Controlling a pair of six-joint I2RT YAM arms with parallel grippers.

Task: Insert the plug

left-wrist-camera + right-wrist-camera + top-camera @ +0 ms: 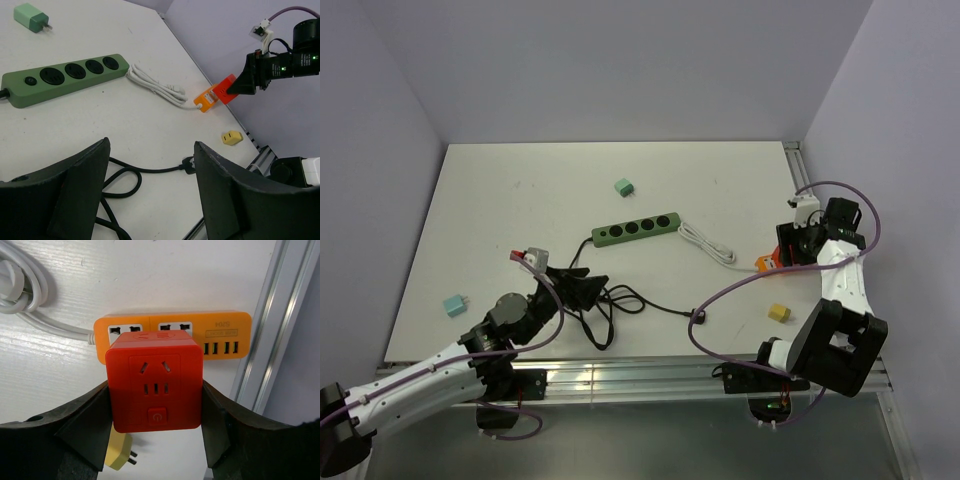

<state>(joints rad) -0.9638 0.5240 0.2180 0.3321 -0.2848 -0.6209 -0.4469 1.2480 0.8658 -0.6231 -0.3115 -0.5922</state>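
Left arm (430,375) white-shelled, stretched low from its near base, diagonally toward centre. Left claw (582,283) black, fingers spread wide, nothing between them. Right arm (840,300) folded sharply at the elbow. Right claw (785,252) points left, clamped on a red cube-shaped plastic adapter (155,385).

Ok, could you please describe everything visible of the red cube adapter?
The red cube adapter is a glossy plastic block with rounded edges. The face toward the wrist camera carries two slanted slots, a row of three slots below them and a power button. The right claw clamps its two sides, holding it over the orange power strip; whether it is seated there I cannot tell.
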